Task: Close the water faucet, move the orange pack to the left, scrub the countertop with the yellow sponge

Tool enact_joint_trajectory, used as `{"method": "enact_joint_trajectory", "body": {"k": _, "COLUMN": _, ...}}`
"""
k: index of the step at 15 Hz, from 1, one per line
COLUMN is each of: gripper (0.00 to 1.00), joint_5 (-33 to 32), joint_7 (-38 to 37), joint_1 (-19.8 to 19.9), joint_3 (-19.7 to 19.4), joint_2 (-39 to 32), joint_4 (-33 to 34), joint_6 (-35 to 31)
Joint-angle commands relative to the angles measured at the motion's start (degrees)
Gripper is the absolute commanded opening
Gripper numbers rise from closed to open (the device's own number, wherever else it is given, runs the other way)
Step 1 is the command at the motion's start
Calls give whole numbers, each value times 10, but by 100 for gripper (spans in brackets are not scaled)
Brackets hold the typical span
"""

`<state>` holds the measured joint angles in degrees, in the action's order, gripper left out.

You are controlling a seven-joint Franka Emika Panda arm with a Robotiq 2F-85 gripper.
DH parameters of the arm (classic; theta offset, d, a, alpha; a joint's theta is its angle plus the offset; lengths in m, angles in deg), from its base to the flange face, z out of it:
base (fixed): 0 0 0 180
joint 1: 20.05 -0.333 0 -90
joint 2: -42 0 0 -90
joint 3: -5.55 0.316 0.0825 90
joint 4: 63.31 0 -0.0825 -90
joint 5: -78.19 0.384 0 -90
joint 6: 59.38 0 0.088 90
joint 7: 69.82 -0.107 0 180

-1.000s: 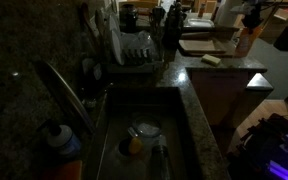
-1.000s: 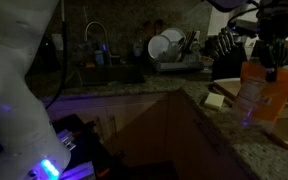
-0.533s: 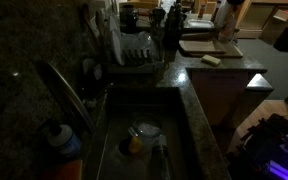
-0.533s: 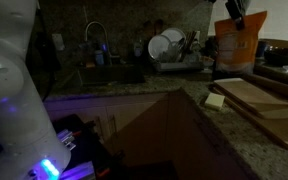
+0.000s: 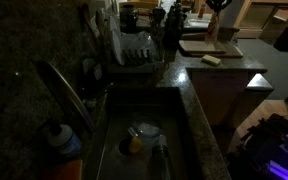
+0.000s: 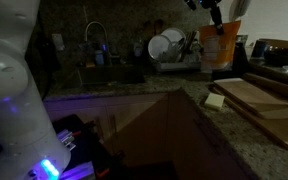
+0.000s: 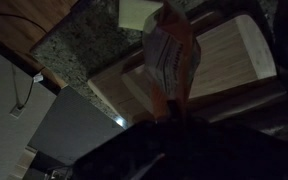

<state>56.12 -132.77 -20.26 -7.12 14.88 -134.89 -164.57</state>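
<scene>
Held the soft, boxy, dull orange pack (image 6: 222, 45) by its top edge, gripper (image 6: 217, 16) clamped on it, pack dangling straight beneath. Hung over pale wooden cutting boards (image 7: 229, 60) on the dark speckled stone countertop (image 7: 84, 45). Left the flat pale yellow rectangular sponge (image 7: 136, 12) lying below, off to one side, apart from gripper and pack.

An exterior view sits close above the water faucet (image 5: 62, 92), facing along the countertop (image 5: 199, 110) to the cutting board (image 5: 206, 47) far beyond. An exterior view stands out in the room, facing the counter front, the cutting board (image 6: 252, 95) near at right. The wrist view looks steeply down on the cutting board (image 7: 229, 60) from close. All 3 views share that board and the yellow sponge (image 5: 212, 60) (image 6: 216, 100) (image 7: 134, 12) beside it.
</scene>
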Motion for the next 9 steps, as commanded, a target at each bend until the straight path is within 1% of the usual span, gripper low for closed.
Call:
{"method": "enact_joint_trajectory", "body": {"k": 1, "gripper": 1, "joint_5": -20, "joint_7": 45, "joint_1": 10, "joint_3": -1, "joint_2": -8, "joint_4": -11, "joint_6": -19}}
{"method": "enact_joint_trajectory", "body": {"k": 2, "gripper": 28, "joint_5": -49, "joint_7": 50, "joint_1": -3, "joint_3": -5, "joint_2": -10, "joint_4": -21, "joint_6": -24}}
{"method": "enact_joint_trajectory", "body": {"k": 3, "gripper": 29, "joint_5": -81, "joint_7": 52, "joint_1": -16, "joint_3": -7, "joint_2": -10, "joint_4": -33, "joint_6": -32}}
{"method": "enact_joint_trajectory", "body": {"k": 4, "gripper": 6, "joint_5": -109, "joint_7": 45, "joint_1": -29, "joint_3": -6, "joint_2": -9, "joint_4": -45, "joint_6": -39}}
{"method": "enact_joint_trajectory", "body": {"k": 5, "gripper": 6, "joint_5": -135, "joint_7": 43, "joint_1": -40, "joint_3": -5, "joint_2": -9, "joint_4": -55, "joint_6": -48}}
{"method": "enact_joint_trajectory", "body": {"k": 7, "gripper": 0, "joint_5": -181, "joint_7": 44, "joint_1": -58, "joint_3": 4, "joint_2": -9, "joint_4": -74, "joint_6": -67}}
{"method": "enact_joint_trajectory", "body": {"k": 8, "gripper": 0, "joint_5": -201, "joint_7": 39, "joint_1": -65, "joint_3": 6, "joint_2": -9, "joint_4": -79, "joint_6": -70}}
{"method": "enact_joint_trajectory", "body": {"k": 9, "gripper": 26, "joint_5": -209, "joint_7": 32, "joint_1": -68, "joint_3": 10, "joint_2": -9, "joint_4": -79, "joint_6": -63}}
